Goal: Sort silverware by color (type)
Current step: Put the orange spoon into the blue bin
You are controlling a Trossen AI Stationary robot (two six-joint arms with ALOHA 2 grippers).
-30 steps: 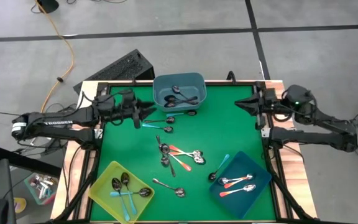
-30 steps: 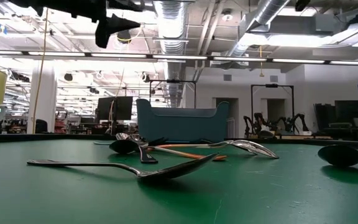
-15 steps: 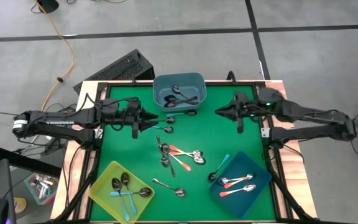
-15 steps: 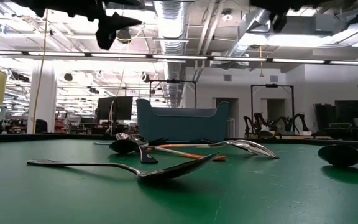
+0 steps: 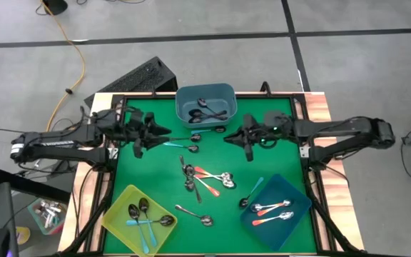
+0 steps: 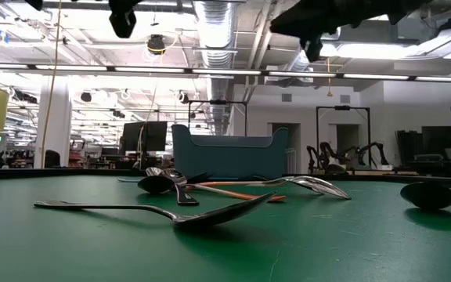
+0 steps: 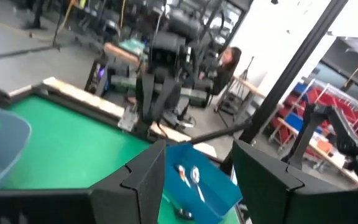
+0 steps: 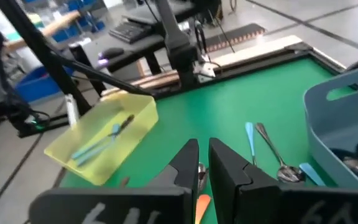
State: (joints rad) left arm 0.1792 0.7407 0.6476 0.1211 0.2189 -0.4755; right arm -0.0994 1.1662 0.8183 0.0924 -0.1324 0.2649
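Since a second ago the right gripper (image 5: pixel 228 136) has swung well out over the green table (image 5: pixel 277 153) from its right edge and now hangs just right of the grey-blue bin (image 5: pixel 205 104), while the left gripper (image 5: pixel 168 131) has pulled back a little toward the left — so the right arm looks to be taking the next pick, probably from the loose silverware (image 5: pixel 204 178) lying mid-table. The right jaws stand nearly together with only a thin gap, holding nothing; the left jaws are apart and empty. Sorting is partly done. The grey-blue bin at the far edge holds about 3 dark plain-metal spoons. The yellow bin (image 5: pixel 122 213) at the near left holds 3 spoons, at least 1 with a teal handle. The dark blue bin (image 5: pixel 297 198) at the near right holds 2 orange-handled spoons. Unsorted pieces remain: a tangled cluster in the middle with an orange handle among dark ones, a teal-handled spoon (image 5: pixel 252 191) just left of the dark blue bin, a plain spoon (image 5: pixel 193 215) near the yellow bin, and a teal-handled spoon (image 5: pixel 179 145) close to the left gripper.
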